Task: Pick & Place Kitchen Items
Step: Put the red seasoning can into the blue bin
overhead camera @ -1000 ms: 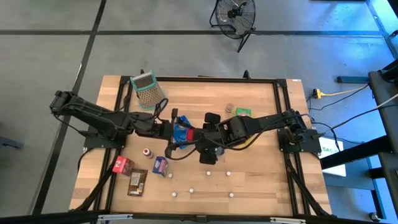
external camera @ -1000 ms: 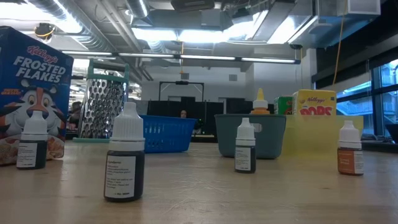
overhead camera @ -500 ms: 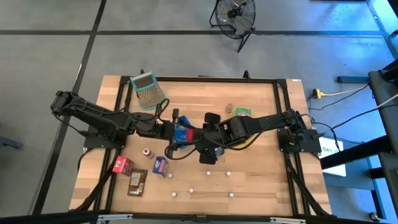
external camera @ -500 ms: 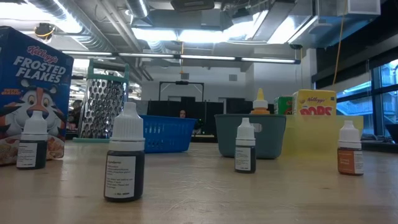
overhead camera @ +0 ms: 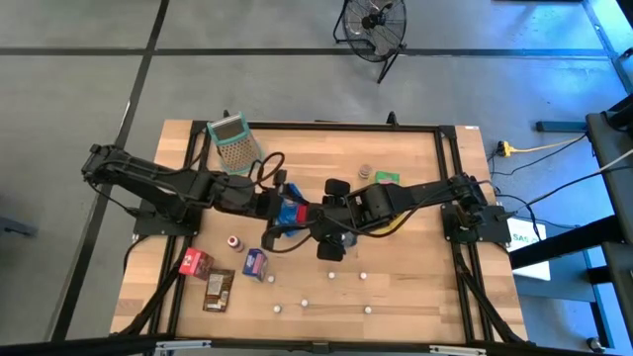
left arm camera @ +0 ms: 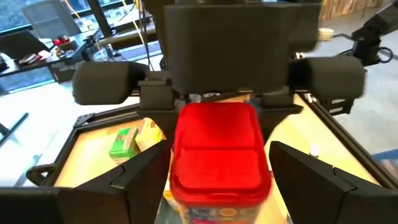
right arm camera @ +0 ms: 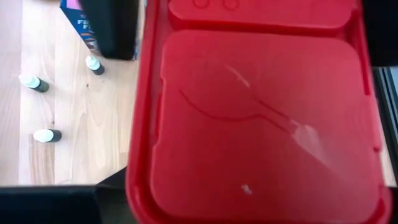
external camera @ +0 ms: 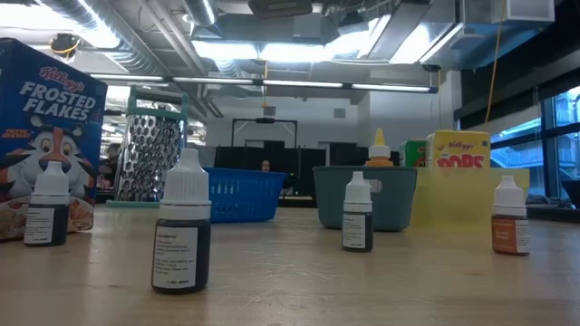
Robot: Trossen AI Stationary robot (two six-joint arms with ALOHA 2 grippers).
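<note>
From above, both arms meet at the middle of the wooden surface (overhead camera: 396, 277). The right claw (overhead camera: 318, 220) grips a red-lidded container (overhead camera: 291, 212) with a blue label, with the left claw still open around it. A metal grater (overhead camera: 233, 143) lies near the far left corner, a Frosted Flakes box (overhead camera: 254, 263) and small dropper bottles (overhead camera: 305, 300) lie toward the near edge.

At surface level, neither claw shows; dropper bottles (external camera: 181, 237) stand before a blue basket (external camera: 240, 194) and a teal bin (external camera: 367, 194).

From the left wrist, the container's red lid (left arm camera: 217, 152) sits between that claw's fingers (left arm camera: 134, 180), with the other claw gripping its far end.

From the right wrist, the red lid (right arm camera: 261, 118) fills the view.
</note>
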